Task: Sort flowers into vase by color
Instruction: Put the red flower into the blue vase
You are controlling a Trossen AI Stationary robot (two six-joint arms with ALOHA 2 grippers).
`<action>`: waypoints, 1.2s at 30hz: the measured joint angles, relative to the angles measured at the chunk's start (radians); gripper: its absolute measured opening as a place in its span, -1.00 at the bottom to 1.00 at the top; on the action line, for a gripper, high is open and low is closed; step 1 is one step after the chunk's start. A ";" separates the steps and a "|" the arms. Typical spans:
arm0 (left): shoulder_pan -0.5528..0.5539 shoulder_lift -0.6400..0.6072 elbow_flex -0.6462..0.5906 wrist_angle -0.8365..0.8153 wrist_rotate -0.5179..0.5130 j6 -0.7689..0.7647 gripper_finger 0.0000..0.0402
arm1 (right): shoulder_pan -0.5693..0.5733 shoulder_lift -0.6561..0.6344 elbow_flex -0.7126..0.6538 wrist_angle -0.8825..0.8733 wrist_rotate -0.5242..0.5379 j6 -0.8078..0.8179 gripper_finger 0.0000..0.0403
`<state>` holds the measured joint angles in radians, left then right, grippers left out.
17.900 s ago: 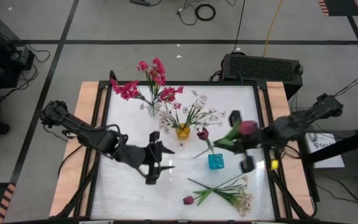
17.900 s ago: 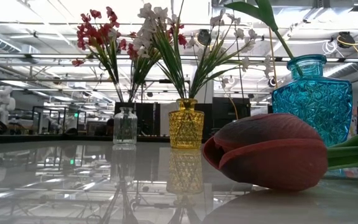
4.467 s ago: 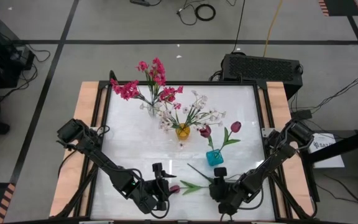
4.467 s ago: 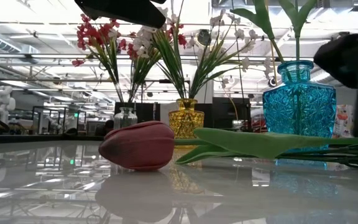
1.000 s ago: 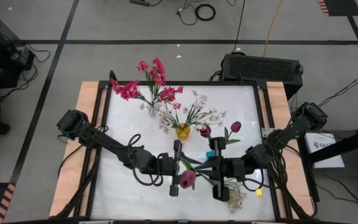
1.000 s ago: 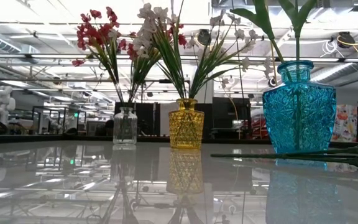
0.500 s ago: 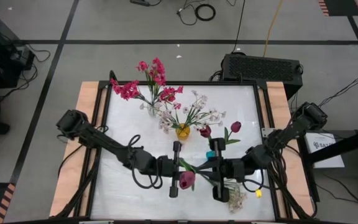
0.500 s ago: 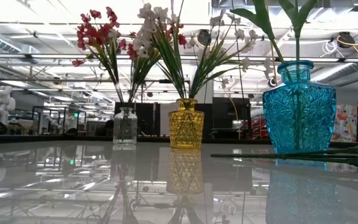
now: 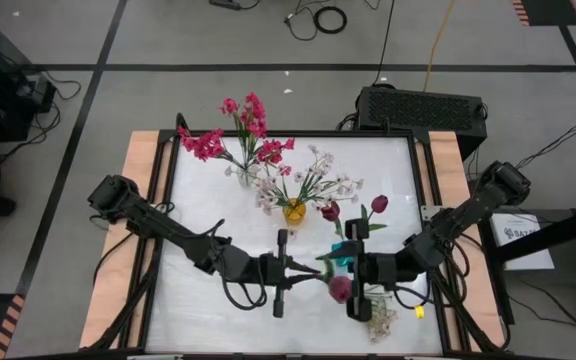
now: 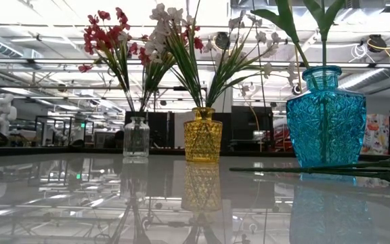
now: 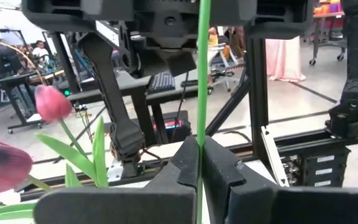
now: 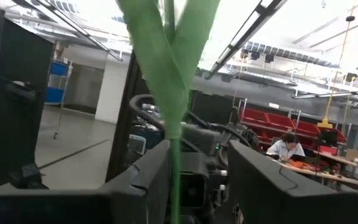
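Two hands meet at the lower middle of the high view. The left hand (image 9: 284, 272) pinches the green stem of the dark maroon tulip (image 9: 340, 289); the right hand (image 9: 353, 278) stands spread around it. Best to lift the tulip slowly, stem down, toward the blue glass vase (image 10: 326, 116).

Maroon tulip (image 9: 340, 289) held upright above table, stem (image 11: 202, 81) pinched; pink, white, maroon sprigs stand in vases.

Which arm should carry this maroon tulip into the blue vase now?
Right. The left gripper is shut on the tulip stem, while the right gripper stands open around it, ready to take it. The blue vase stands close to both.
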<state>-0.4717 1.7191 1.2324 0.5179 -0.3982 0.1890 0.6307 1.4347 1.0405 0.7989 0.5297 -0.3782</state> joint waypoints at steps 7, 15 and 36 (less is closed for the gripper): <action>0.000 0.000 0.000 0.003 -0.007 0.000 -0.97 | 0.001 -0.015 0.000 -0.032 0.003 0.023 -0.49; 0.000 0.000 0.000 -0.008 -0.047 -0.001 -0.94 | 0.016 -0.025 0.000 -0.054 0.055 0.018 -0.96; -0.051 -0.096 0.000 -0.241 -0.118 -0.131 0.28 | 0.180 -0.122 0.000 -0.212 0.417 -0.052 -1.00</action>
<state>-0.5225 1.6236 1.2324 0.2765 -0.5167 0.0582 0.8107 1.3129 1.0409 0.5868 0.9464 -0.4306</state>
